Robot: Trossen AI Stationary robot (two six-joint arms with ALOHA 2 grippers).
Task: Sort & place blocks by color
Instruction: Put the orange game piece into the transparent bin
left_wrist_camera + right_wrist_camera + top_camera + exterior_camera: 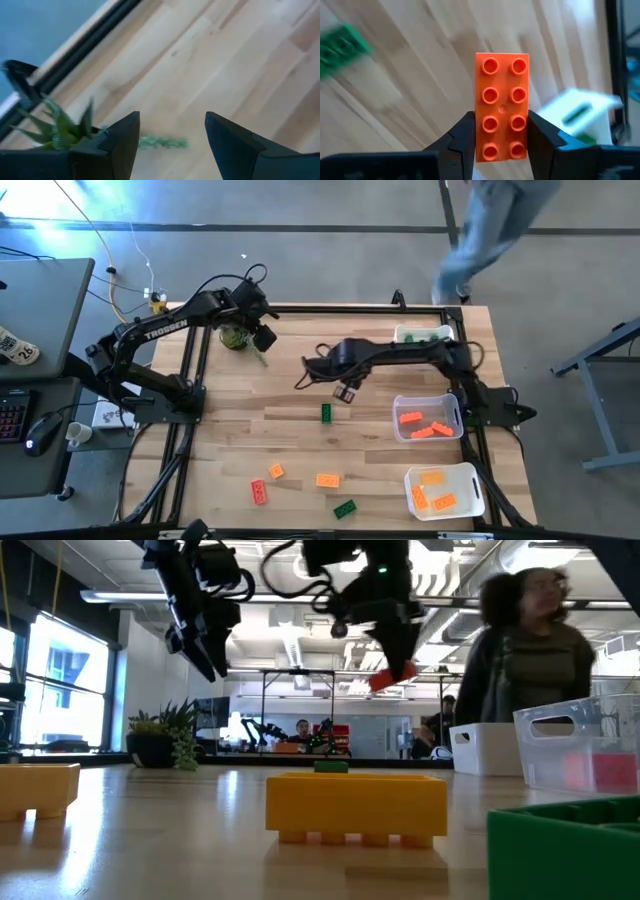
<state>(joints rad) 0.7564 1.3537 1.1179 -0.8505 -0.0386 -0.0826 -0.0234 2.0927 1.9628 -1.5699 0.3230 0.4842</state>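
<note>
Right gripper (501,142) jaws clamp red-orange brick (502,102) above counter (280,430), short of bin (425,420); shallow grip risks slipping. Left gripper (172,140) jaws apart, empty.

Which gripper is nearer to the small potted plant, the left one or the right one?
Left. The left gripper hangs open just beside the potted plant. The right gripper, holding a red-orange block, is farther off, toward the table's middle.

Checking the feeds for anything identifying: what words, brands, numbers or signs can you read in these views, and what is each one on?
"TROSSEN": white letters along the left arm, high view.
"26", or thereabouts: on a round tag on the desk left of the table; blurred, uncertain.
No readable text on the red-orange brick, the white bins, or anything else.
</note>
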